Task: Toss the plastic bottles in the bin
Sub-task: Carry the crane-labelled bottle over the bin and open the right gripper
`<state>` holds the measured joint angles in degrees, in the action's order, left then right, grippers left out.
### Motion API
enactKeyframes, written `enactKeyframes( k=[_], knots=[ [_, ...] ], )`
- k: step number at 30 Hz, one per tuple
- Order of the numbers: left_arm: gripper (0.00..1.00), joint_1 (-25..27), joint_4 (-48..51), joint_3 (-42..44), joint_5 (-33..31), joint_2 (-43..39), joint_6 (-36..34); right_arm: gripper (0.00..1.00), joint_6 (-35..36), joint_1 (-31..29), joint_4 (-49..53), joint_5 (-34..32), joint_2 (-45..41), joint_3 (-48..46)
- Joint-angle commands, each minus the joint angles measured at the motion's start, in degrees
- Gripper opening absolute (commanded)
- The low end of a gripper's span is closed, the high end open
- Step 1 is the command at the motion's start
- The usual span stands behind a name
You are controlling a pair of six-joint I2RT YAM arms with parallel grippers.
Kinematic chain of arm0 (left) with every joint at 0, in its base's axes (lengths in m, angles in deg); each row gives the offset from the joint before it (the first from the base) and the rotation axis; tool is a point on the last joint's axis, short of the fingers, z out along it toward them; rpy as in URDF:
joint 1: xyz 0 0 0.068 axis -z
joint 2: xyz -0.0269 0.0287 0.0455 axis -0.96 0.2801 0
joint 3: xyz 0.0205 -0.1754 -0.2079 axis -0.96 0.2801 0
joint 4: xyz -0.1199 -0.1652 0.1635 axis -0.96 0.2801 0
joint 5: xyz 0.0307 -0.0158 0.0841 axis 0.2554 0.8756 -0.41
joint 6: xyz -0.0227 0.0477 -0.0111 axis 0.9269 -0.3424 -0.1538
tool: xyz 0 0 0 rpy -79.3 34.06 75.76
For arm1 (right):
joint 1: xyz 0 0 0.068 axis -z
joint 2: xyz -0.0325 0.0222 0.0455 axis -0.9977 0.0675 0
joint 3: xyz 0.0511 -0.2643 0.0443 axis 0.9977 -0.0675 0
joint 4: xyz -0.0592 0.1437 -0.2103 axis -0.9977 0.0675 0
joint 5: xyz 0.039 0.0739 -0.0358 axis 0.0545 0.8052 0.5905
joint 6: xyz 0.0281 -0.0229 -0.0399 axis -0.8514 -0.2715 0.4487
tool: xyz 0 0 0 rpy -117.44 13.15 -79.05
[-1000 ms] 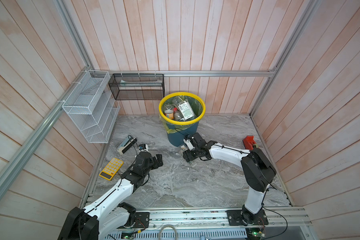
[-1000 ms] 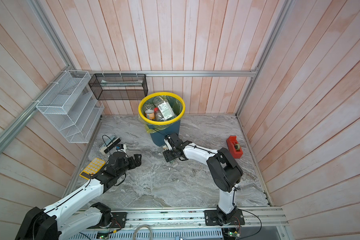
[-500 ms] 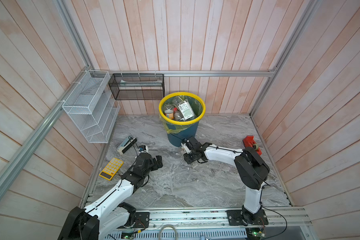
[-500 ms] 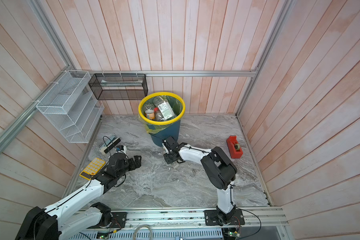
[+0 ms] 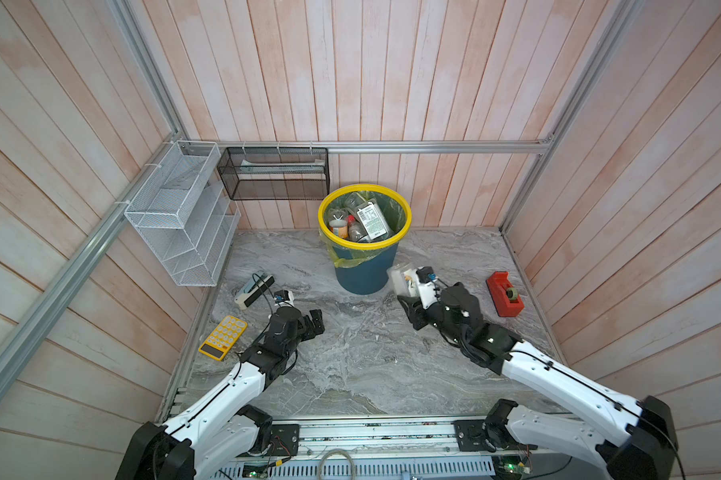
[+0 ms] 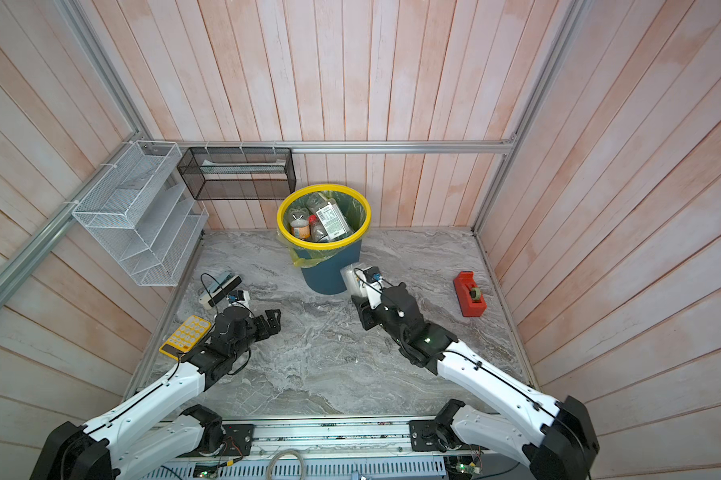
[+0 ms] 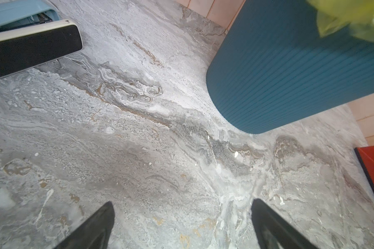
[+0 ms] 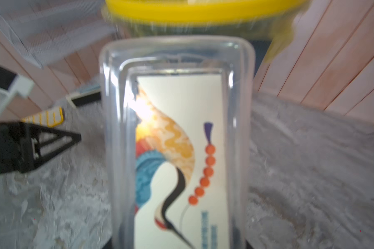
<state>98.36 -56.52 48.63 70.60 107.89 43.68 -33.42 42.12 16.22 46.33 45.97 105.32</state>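
Observation:
My right gripper (image 5: 409,298) is shut on a clear square plastic bottle (image 5: 401,279) with a white label showing a crane; the bottle fills the right wrist view (image 8: 177,140). It hangs above the floor, just right of the bin's wall (image 5: 363,274) and below its yellow rim (image 5: 408,216). The teal bin, lined with a yellow-green bag, holds several plastic bottles (image 5: 373,218). In both top views my left gripper (image 5: 315,322) hovers low over the marble floor left of the bin. It is open, with nothing between its fingertips (image 7: 109,207).
A red tape dispenser (image 5: 505,294) sits at the right wall. A yellow calculator (image 5: 223,343) and a black-and-white device (image 5: 254,286) lie at the left. On the walls hang a white wire rack (image 5: 180,216) and a black mesh basket (image 5: 273,173).
My right gripper closed on the bottle at the foot of the bin and lifted it up and slightly right. The left arm has stayed put.

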Motion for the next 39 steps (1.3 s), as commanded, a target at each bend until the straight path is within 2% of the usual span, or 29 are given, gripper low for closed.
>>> enactKeyframes(
  k=[1, 8, 9, 14, 18, 21, 22, 25, 27, 29, 33, 35, 37, 39],
  knots=[
    [1.00, -0.4, -1.3, 0.7, -1.5, -2.1, -0.1, 0.34, 5.2, 2.8, -9.3, -6.2, -4.5, 4.0],
    [1.00, -0.4, -0.2, 0.9, -2.1, -6.2, -1.9, 0.35, 10.8, 7.1, -26.7, -2.6, -5.5, 14.6],
    [1.00, -0.4, -0.1, 1.1, -2.2, -6.7, -2.0, 0.39, 10.8, 7.2, -28.8, -1.6, -4.8, 15.7],
    [1.00, -0.4, -0.1, 1.5, -2.1, -7.5, -2.5, 0.41, 8.2, 7.9, -26.7, 5.7, 7.1, 25.8],
    [1.00, -0.4, 0.0, 0.7, -1.5, -6.1, -2.8, 0.43, 3.5, 8.2, -16.8, 13.7, 24.0, 38.5],
    [1.00, -0.4, 0.2, -0.1, -0.8, -4.8, -3.3, 0.47, 2.4, 8.2, -4.2, 19.3, 38.6, 51.6],
    [1.00, -0.4, 0.6, -0.4, -0.7, -4.3, -3.6, 0.52, 3.0, 8.1, 0.8, 20.7, 43.3, 56.7],
    [1.00, -0.4, 1.6, -0.8, -0.8, -3.7, -4.1, 0.63, 5.5, 7.9, 16.1, 19.7, 54.4, 71.3],
    [1.00, -0.4, 2.1, -0.6, -0.9, -3.9, -4.2, 0.67, 7.3, 7.9, 22.7, 18.2, 58.1, 77.3],
    [1.00, -0.4, 2.2, -0.3, -0.9, -4.5, -4.1, 0.70, 8.5, 7.9, 24.7, 16.0, 58.3, 78.4],
    [1.00, -0.4, 1.9, 0.6, -0.9, -5.3, -3.7, 0.74, 9.4, 8.0, 21.2, 12.5, 53.4, 73.6],
    [1.00, -0.4, 2.0, 0.4, -1.0, -5.1, -3.8, 0.85, 9.5, 7.9, 20.6, 10.6, 51.3, 72.8],
    [1.00, -0.4, 2.2, 0.0, -0.9, -4.7, -4.0, 0.89, 9.2, 8.0, 20.5, 8.4, 49.5, 72.7],
    [1.00, -0.4, 2.3, -0.4, -0.8, -4.2, -4.2, 0.97, 9.1, 8.0, 20.1, 6.7, 47.6, 72.2]
  ],
)
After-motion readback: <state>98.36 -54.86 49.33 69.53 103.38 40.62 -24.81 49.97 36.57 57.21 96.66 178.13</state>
